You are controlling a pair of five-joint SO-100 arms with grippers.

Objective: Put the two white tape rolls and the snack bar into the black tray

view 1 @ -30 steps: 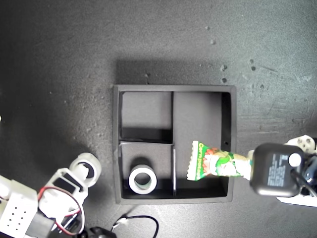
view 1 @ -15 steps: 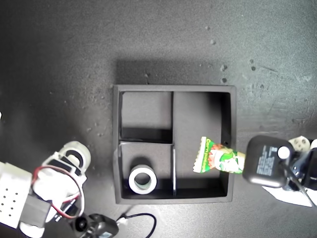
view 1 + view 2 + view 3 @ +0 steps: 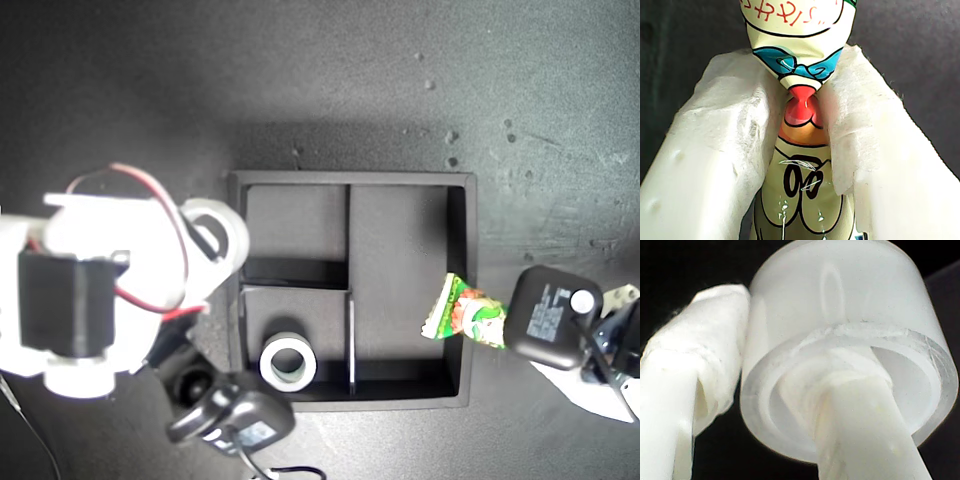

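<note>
Exterior view: my first gripper (image 3: 497,328) clamps the snack bar (image 3: 462,312) over the black tray (image 3: 290,402) wall, and it could drop outside; my second gripper (image 3: 205,238) carries one tape roll (image 3: 212,232), risen since earlier; the other roll (image 3: 288,362) lies in a small section.

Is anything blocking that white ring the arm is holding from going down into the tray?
Nothing visible does. My second tool holds the tape roll over the black tray wall on the exterior view's left; the small section beside it looks bare, and the other roll lies in the next one.
</note>
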